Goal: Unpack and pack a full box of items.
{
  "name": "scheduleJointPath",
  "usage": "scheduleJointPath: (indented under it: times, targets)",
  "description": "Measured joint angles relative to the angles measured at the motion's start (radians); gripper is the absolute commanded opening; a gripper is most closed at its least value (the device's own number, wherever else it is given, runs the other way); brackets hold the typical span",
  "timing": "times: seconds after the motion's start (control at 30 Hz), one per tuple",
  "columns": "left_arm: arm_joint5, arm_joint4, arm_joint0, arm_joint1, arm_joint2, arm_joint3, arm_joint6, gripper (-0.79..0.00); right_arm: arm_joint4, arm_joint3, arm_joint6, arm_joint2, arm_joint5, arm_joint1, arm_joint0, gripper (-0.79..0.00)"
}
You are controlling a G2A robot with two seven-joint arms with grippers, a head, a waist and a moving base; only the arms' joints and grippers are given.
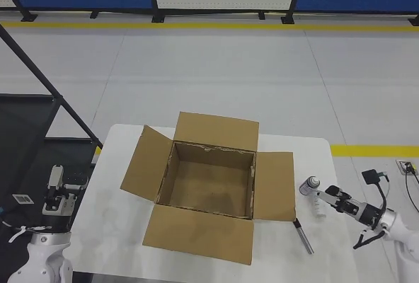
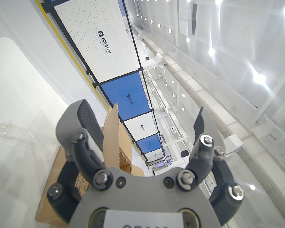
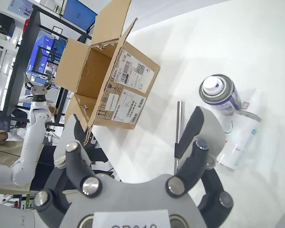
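Note:
An open cardboard box (image 1: 208,185) stands mid-table with all flaps spread and its inside bare; it also shows as the box (image 3: 104,77) and the box (image 2: 114,141). To its right lie a spray can (image 1: 309,185), a white tube packet (image 1: 320,206) and a dark metal rod (image 1: 303,236). My right gripper (image 1: 332,195) is open just right of the packet, holding nothing; the right gripper (image 3: 135,129) hangs above the table, near the can (image 3: 218,91) and packet (image 3: 242,138). My left gripper (image 1: 59,185) is open and empty beyond the table's left edge, pointing upward as the left gripper (image 2: 144,122).
A crumpled clear plastic wrap (image 2: 9,129) lies on the white table (image 1: 124,226) left of the box. A black metal frame (image 1: 47,85) stands at the left, beside the left arm. The table's right edge runs close to the can and packet.

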Motion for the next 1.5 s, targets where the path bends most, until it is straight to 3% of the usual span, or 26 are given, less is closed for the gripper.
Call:
scheduleJointPath:
  times: [0.23,0.33,0.43,0.5,0.6,0.87,1.27,1.5]
  targets:
    - [0.000,0.000,0.000,0.000,0.000,0.000,0.000,0.000,0.085,0.007,0.026,-0.124,0.104,0.000,0.042,-0.012]
    - [0.000,0.000,0.000,0.000,0.000,0.000,0.000,0.000,0.104,0.022,0.033,-0.157,0.131,0.003,0.071,-0.151]
    - [0.000,0.000,0.000,0.000,0.000,0.000,0.000,0.000,0.132,0.041,0.040,-0.175,0.143,0.007,0.094,-0.222]
    - [0.000,0.000,0.000,0.000,0.000,0.000,0.000,0.000,0.142,0.055,0.048,-0.189,0.153,0.010,0.111,-0.326]
    - [0.000,0.000,0.000,0.000,0.000,0.000,0.000,0.000,0.154,0.078,0.063,-0.213,0.170,0.014,0.140,-0.388]
    - [0.000,0.000,0.000,0.000,0.000,0.000,0.000,0.000,0.155,0.106,0.042,-0.269,0.205,0.022,0.185,-0.459]
    - [0.000,0.000,0.000,0.000,0.000,0.000,0.000,0.000,0.184,0.112,-0.010,-0.341,0.249,0.028,0.211,-0.711]
    - [0.000,0.000,0.000,0.000,0.000,0.000,0.000,0.000,0.209,0.109,-0.039,-0.374,0.259,0.030,0.217,-0.785]
